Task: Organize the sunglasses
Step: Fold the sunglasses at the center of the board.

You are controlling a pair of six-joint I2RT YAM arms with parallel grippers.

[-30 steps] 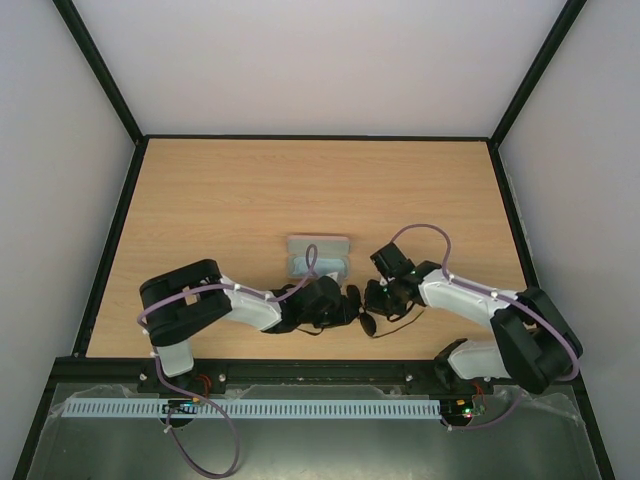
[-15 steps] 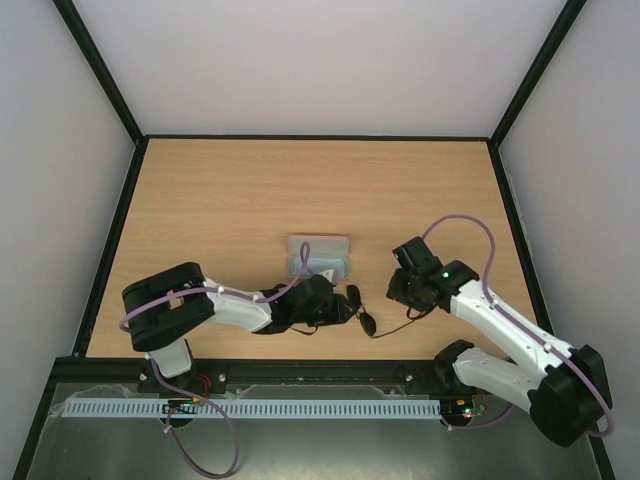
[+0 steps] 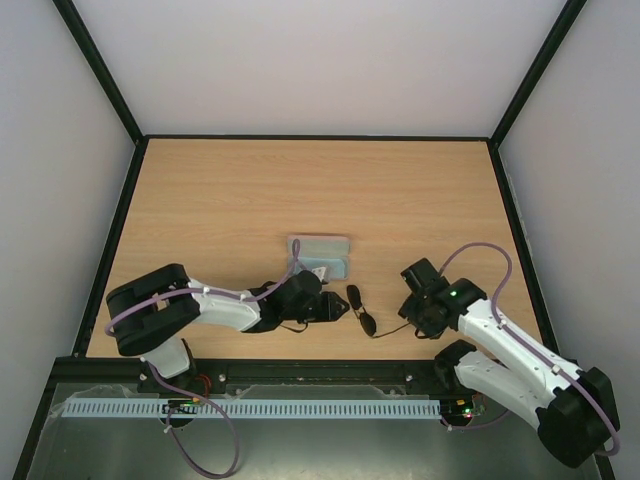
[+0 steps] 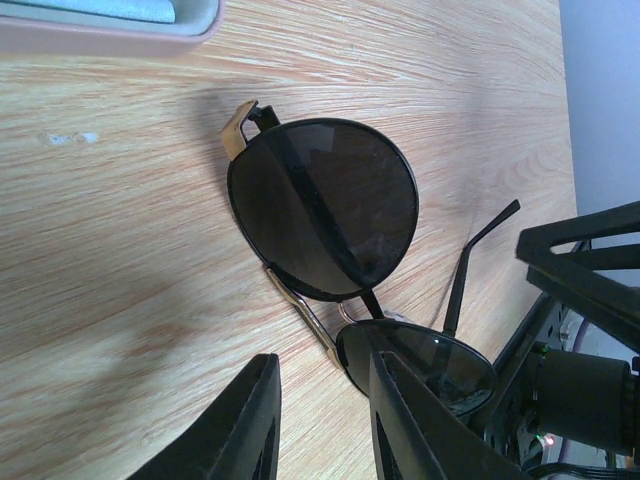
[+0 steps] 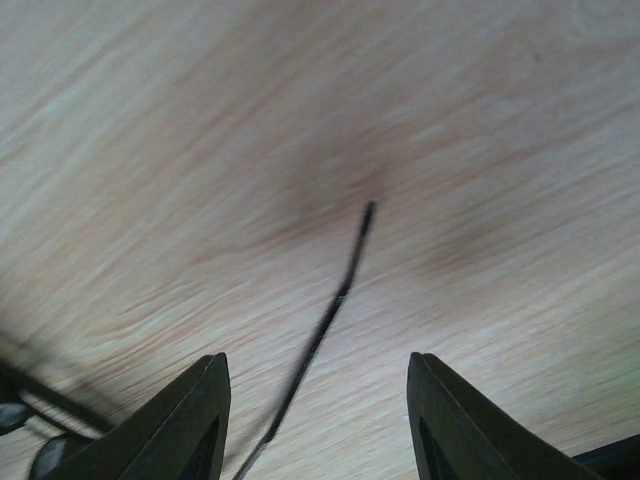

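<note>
The sunglasses (image 4: 320,215) are lying on the wooden counter (image 3: 300,190), near its front edge and between the two arms. Their two round dark lenses are sitting in a thin dark wire rim, with a gold-toned bar showing at the bridge and a gold-toned piece at the outer hinge. One slim temple arm is folding across behind the upper lens, showing through it as a dark stripe. The other is stretching out over the wood toward the right arm.

The left end effector (image 4: 325,365) is hovering just beside the bridge, its fingers parted by a narrow gap and gripping nothing. The right end effector (image 5: 315,360) is spread wide and released. The tip of the outstretched temple arm (image 5: 330,310) is lying on the counter between its fingers, and neither finger is touching it.

Behind the sunglasses and slightly to the left, a pink case (image 3: 318,258) is resting open on the counter, with a light blue cloth (image 3: 318,250) sitting inside it. A purple cable (image 3: 297,255) from the left arm is arching over the case's left edge, and the left wrist itself is crowding the space between case and sunglasses.
</note>
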